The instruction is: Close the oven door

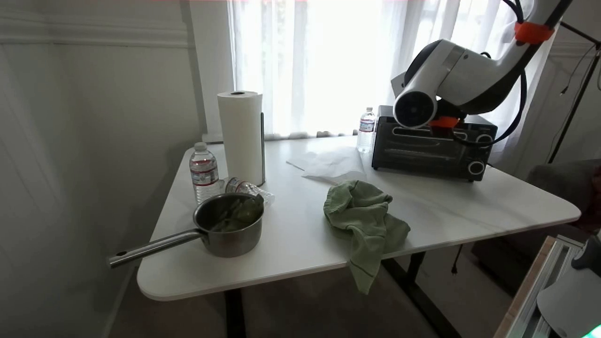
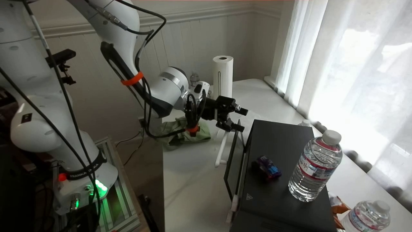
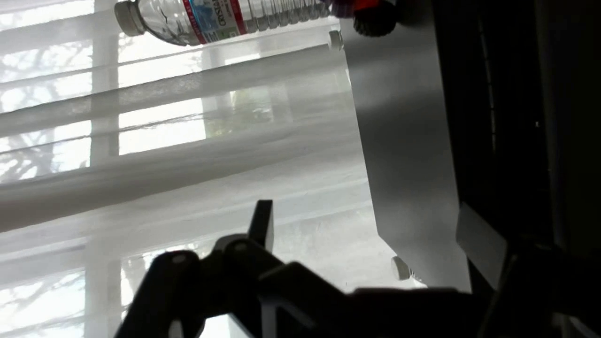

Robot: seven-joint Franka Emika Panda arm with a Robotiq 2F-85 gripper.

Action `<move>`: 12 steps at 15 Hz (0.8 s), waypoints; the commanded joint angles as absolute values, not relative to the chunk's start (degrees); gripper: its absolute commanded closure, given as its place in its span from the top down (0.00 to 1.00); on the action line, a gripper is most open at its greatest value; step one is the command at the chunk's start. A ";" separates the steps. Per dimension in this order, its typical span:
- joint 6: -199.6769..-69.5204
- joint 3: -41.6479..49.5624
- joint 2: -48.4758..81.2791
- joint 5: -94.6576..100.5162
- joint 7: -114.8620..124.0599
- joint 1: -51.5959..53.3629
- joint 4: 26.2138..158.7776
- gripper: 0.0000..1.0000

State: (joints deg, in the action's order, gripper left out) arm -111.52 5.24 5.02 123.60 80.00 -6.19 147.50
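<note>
Standing ajar: dk glass oven door w/ pale handle; end effector spread, nr it.

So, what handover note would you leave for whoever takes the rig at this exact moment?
Gripper: open, gripping nothing, near the top of the oven door in an exterior view; whether they touch is unclear.
Oven door: ajar, with a gap showing between it and the oven.
Done: it looks mostly raised.
Left: press it flush; a gentle push on its upper part would probably do, then back away.
Mind: a toy car and an upright water bottle are on the oven; avoid jolting it.
</note>
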 commanded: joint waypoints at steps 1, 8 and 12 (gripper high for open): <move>-107.98 3.18 0.61 126.14 83.08 -4.43 151.78 1.00; -115.88 1.76 -8.51 114.41 73.75 -2.42 158.68 1.00; -130.03 3.30 -12.33 104.97 61.48 -1.93 157.85 1.00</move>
State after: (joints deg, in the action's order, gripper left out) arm -121.84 1.85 -7.47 111.76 71.07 -2.76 157.93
